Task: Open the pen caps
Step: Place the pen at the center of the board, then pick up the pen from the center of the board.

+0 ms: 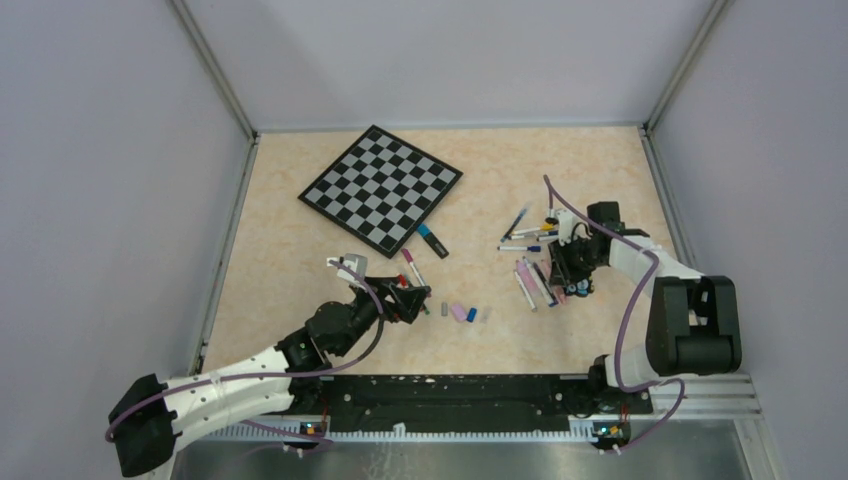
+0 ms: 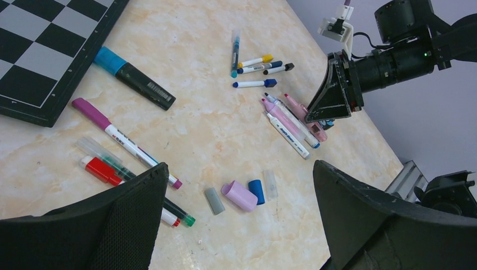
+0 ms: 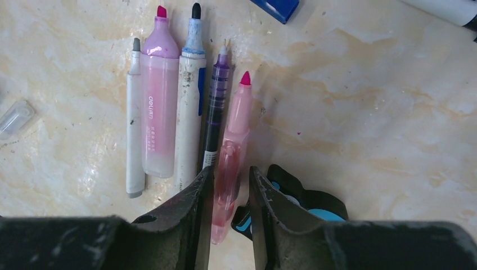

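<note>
Right gripper (image 3: 229,171), jaws barely apart astride the uncapped pink pen (image 3: 236,112), is parking it, I'd say; next, lift clear and go for that blue cap (image 2: 270,82).

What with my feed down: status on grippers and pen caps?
Left gripper open, over red and green markers. Right gripper straddles uncapped pink pen, grip unclear. Blue cap still on pen. Black-and-blue figure beside right gripper.

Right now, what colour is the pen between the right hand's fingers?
See-through pink pen, darker pink tip; best in the right wrist view.
</note>
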